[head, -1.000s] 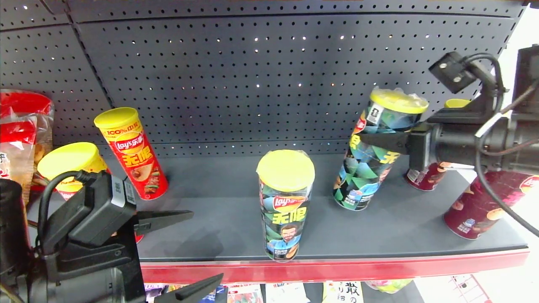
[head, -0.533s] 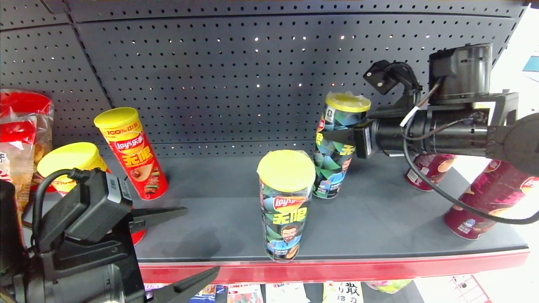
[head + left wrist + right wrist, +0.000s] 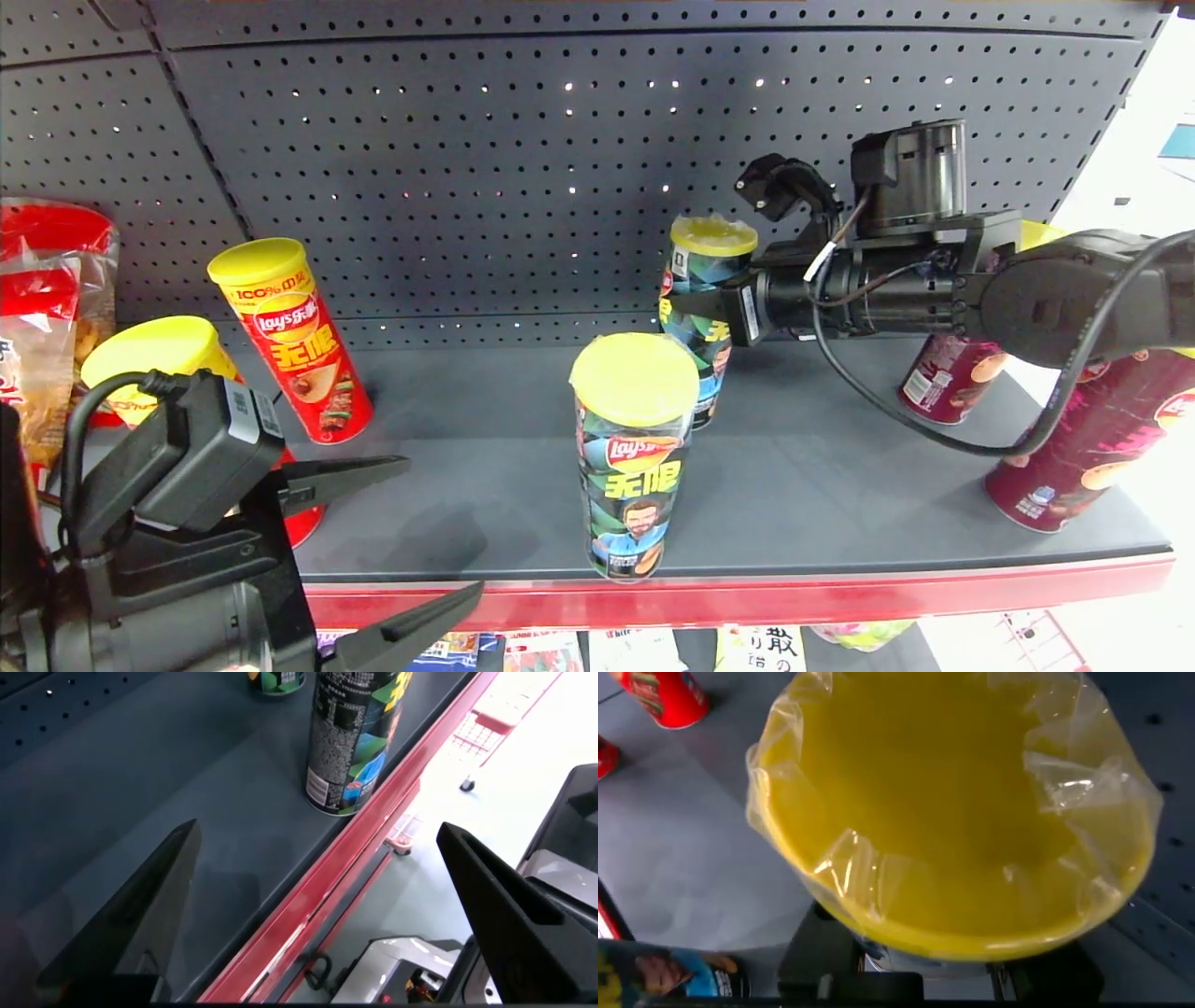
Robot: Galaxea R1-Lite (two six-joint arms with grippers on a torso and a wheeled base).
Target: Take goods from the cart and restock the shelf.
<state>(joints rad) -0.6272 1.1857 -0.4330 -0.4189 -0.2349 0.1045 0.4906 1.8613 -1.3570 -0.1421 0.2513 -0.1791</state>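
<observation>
My right gripper (image 3: pixel 698 306) is shut on a green-and-blue chip can (image 3: pixel 702 355) with a yellow lid, held upright over the back of the shelf (image 3: pixel 840 485). It is just behind a matching can (image 3: pixel 635 448) standing at the front edge. I cannot tell whether the held can's base touches the shelf. The right wrist view looks down on the held can's plastic-wrapped yellow lid (image 3: pixel 952 812). My left gripper (image 3: pixel 392 551) is open at the shelf's front left, holding nothing. In the left wrist view, the left gripper (image 3: pixel 318 831) spans the red shelf edge, with the front can (image 3: pixel 355 737) beyond it.
Two red cans (image 3: pixel 299 341) and a snack bag (image 3: pixel 37 299) stand at the left. Maroon cans (image 3: pixel 1074 448) stand at the right. The pegboard wall (image 3: pixel 560 168) closes the back. Bare shelf lies between the red cans and the front can.
My right arm has carried the green-and-blue can leftward and deeper, from the right side to behind the front can. The left gripper has barely shifted.
</observation>
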